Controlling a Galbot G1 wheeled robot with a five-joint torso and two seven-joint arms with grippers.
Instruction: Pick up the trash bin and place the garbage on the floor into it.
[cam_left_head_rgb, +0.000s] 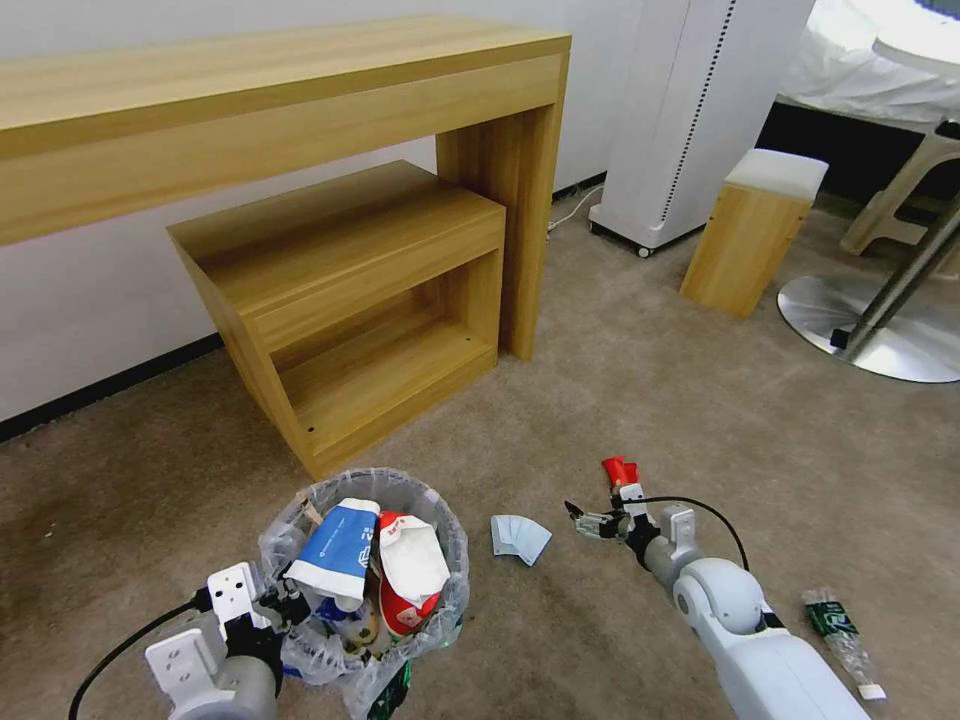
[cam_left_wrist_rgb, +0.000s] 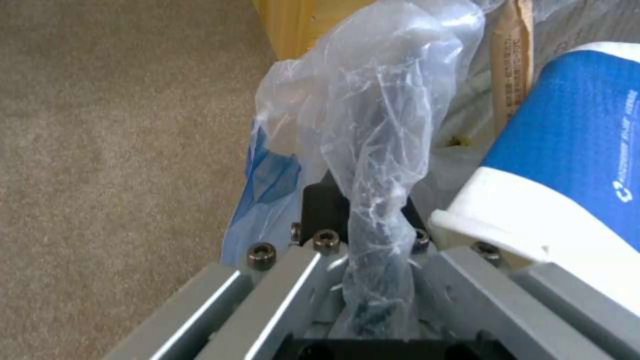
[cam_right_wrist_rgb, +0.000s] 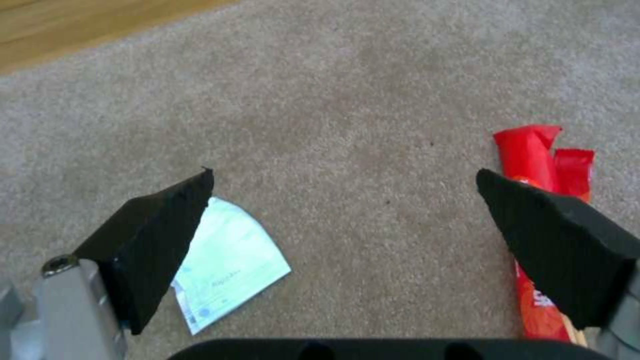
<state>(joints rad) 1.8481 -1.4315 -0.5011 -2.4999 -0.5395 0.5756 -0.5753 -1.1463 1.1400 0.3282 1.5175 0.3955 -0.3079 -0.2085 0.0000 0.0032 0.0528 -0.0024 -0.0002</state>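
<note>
The trash bin (cam_left_head_rgb: 452, 560), lined with a clear bag, is at the lower left with a blue-white paper cup (cam_left_head_rgb: 335, 550) and a red-white packet (cam_left_head_rgb: 412, 570) inside. My left gripper (cam_left_head_rgb: 282, 606) is shut on the rim of the trash bin, and the bag liner (cam_left_wrist_rgb: 373, 150) bunches up between its jaws (cam_left_wrist_rgb: 363, 230). My right gripper (cam_left_head_rgb: 598, 522) hangs open just above the beige floor (cam_left_head_rgb: 640, 400). It sits between a pale blue tissue (cam_left_head_rgb: 520, 538) (cam_right_wrist_rgb: 230, 262) and red snack packets (cam_left_head_rgb: 618, 470) (cam_right_wrist_rgb: 537, 157). A green-label plastic bottle (cam_left_head_rgb: 840, 632) lies at the right.
A long wooden desk (cam_left_head_rgb: 250, 100) and a low wooden shelf unit (cam_left_head_rgb: 350, 300) stand behind the bin. A white appliance (cam_left_head_rgb: 690, 120), a wooden stool (cam_left_head_rgb: 752, 235) and a round metal table base (cam_left_head_rgb: 870, 325) are at the back right.
</note>
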